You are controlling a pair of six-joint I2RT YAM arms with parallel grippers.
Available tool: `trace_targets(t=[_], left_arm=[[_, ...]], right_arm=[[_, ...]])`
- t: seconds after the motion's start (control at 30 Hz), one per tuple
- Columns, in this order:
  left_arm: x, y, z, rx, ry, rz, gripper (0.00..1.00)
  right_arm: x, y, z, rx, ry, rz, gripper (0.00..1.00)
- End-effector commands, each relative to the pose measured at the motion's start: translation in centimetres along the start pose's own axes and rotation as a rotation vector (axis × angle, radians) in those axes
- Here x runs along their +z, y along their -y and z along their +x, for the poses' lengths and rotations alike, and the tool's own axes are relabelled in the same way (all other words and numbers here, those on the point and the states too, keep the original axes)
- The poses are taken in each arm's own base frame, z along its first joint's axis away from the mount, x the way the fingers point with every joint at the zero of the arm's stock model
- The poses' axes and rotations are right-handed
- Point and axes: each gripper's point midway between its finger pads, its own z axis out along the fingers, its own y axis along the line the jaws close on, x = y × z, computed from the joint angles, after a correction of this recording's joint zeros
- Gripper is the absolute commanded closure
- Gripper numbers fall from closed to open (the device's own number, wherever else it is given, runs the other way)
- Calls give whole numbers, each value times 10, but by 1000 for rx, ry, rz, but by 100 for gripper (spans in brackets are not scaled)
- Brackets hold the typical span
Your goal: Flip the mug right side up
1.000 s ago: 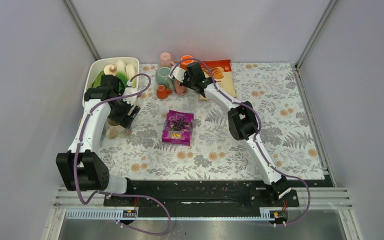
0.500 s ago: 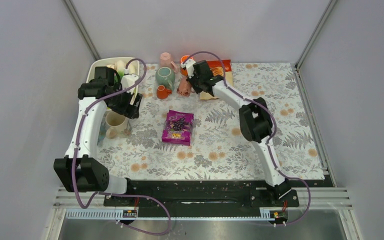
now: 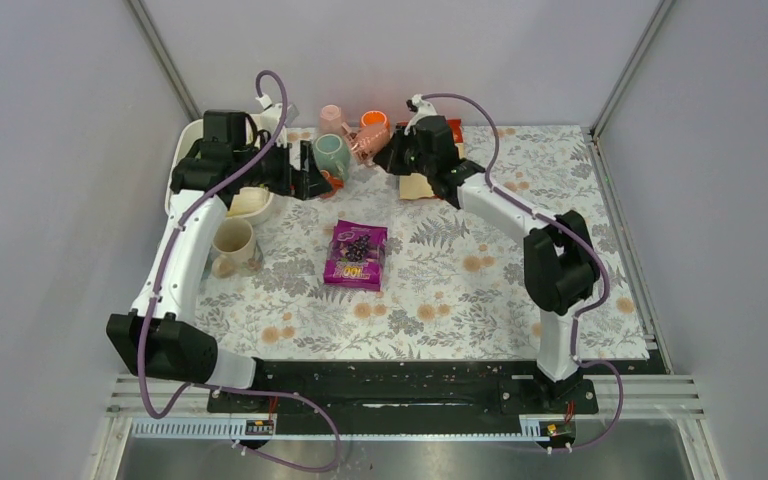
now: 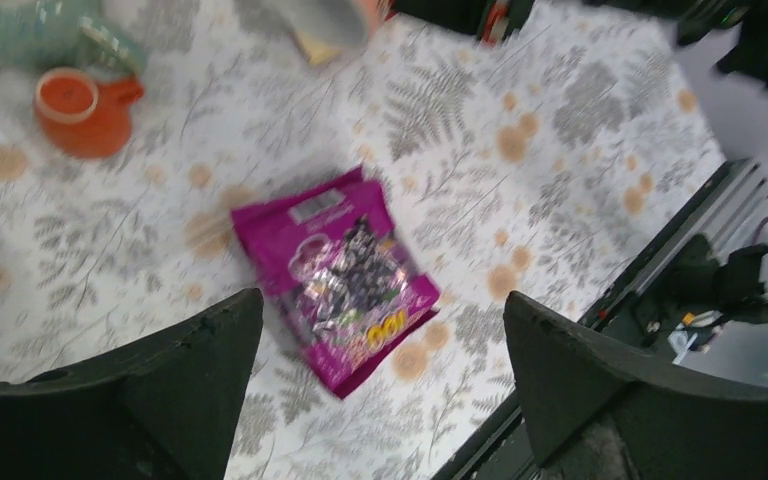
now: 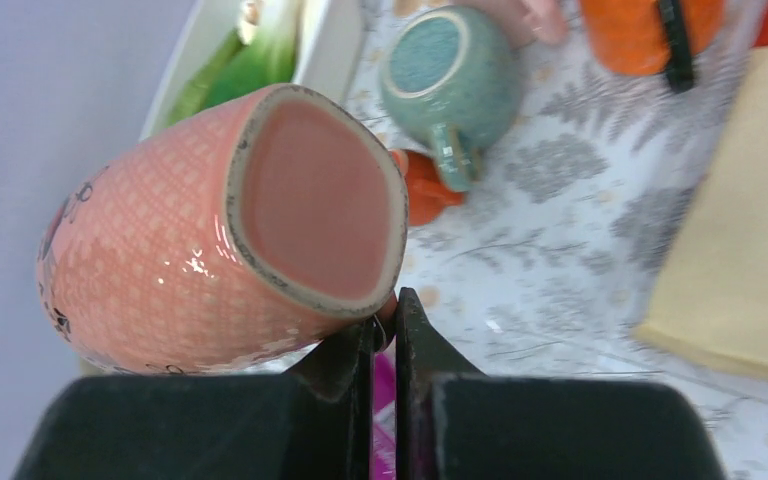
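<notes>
The pink mug point(image 5: 230, 235) with a lattice pattern hangs tilted above the table, its base facing the right wrist camera. My right gripper point(image 5: 385, 320) is shut on the mug's handle. From above, the mug point(image 3: 365, 142) sits at the back centre, just left of the right gripper point(image 3: 388, 152). My left gripper point(image 4: 382, 298) is open with nothing between its fingers, raised over the back left of the table point(image 3: 305, 178).
A teal mug point(image 3: 328, 152) and a small orange cup point(image 4: 75, 100) stand below the held mug. A cream mug point(image 3: 232, 240) is at the left, a purple snack packet point(image 3: 356, 255) in the middle. A white tub point(image 3: 250, 205), a pink cup point(image 3: 330, 118) and an orange mug point(image 3: 373, 122) line the back.
The right arm raised the pink mug off the table and tipped it. The left gripper left the cream mug, swung back and up, and opened wider.
</notes>
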Motion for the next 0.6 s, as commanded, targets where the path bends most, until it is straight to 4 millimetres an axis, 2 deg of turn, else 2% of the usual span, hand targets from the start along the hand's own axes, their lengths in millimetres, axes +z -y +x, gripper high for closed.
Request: trace_targets(t=[0.0,0.17,0.4,0.57], left_arm=[[0,41,-61,25,189,116,8],[16,43,-66,-4,177,114,13],[29,30,-60,-57,137,75,26],[29,32,-71,-24,186,80,36]], right_arm=[[-32,-91,-39,180,159,-257,100],[-44,-123,-31,208,155,-333,100],[-54,-142,-25,244,154,-394,100],[-54,-157,-11,244,122,-428,100]])
